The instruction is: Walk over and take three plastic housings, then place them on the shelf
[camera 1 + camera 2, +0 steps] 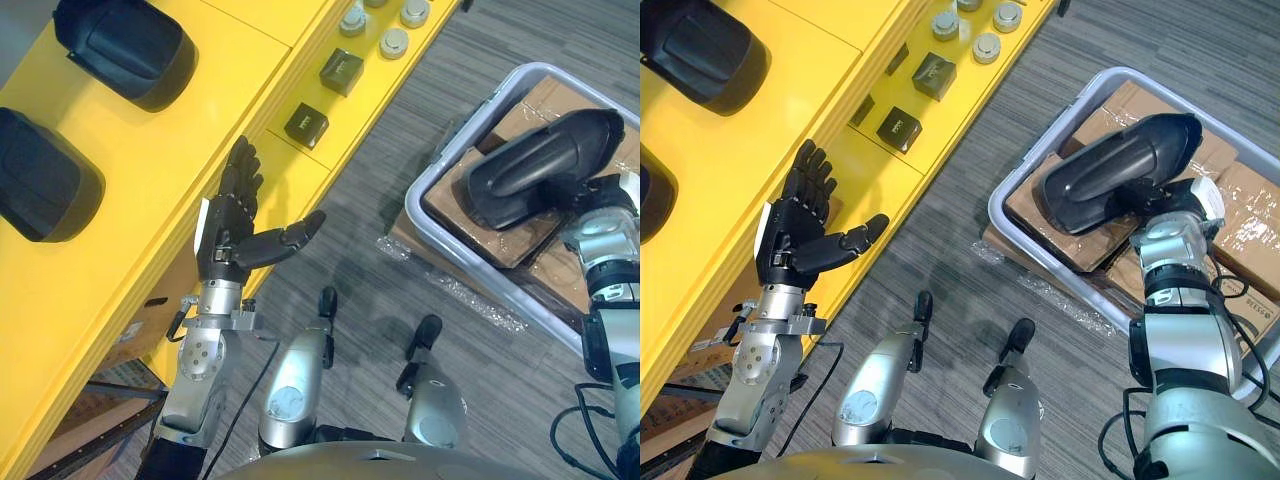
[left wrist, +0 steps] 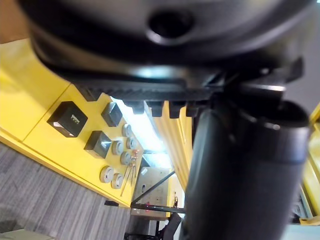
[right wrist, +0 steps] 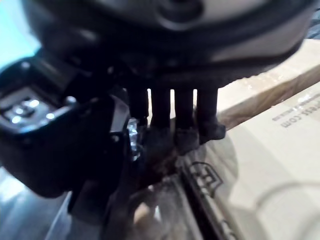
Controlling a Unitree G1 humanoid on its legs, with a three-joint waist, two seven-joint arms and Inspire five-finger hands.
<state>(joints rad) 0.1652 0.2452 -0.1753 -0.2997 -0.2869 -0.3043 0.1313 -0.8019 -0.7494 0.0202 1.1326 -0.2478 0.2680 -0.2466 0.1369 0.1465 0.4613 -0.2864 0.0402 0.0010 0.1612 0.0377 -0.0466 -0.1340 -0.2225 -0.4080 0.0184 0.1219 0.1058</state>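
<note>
**Right hand [image 1: 1182,205] has a housing [image 1: 1115,175] over the bin; left hand [image 1: 232,228] is open by the shelf**

Right hand: fingers [image 3: 172,125] curled down onto the black plastic housing, gripping it by the middle of one long side. The housing sits over the cardboard boxes [image 1: 1250,225] packed in the grey bin [image 1: 1045,145]. Can't tell if it's clear of the boxes or resting on them.

Left hand: fingers straight & close together, thumb spread wide, nothing in it. Fingertips reach the front edge of the yellow shelf [image 1: 200,130].

Shelf top: two more housings [image 1: 125,45] lie apart from each other, the nearer one [image 1: 45,178] at the view's edge. Bare yellow top beside them.

Lower step: a few small black boxes [image 1: 306,125], then round grey caps [image 1: 394,42] farther along.

Btw shelf front & bin runs a strip of grey carpet [image 1: 1120,40]. The bin is set roughly parallel to the shelf.
</note>
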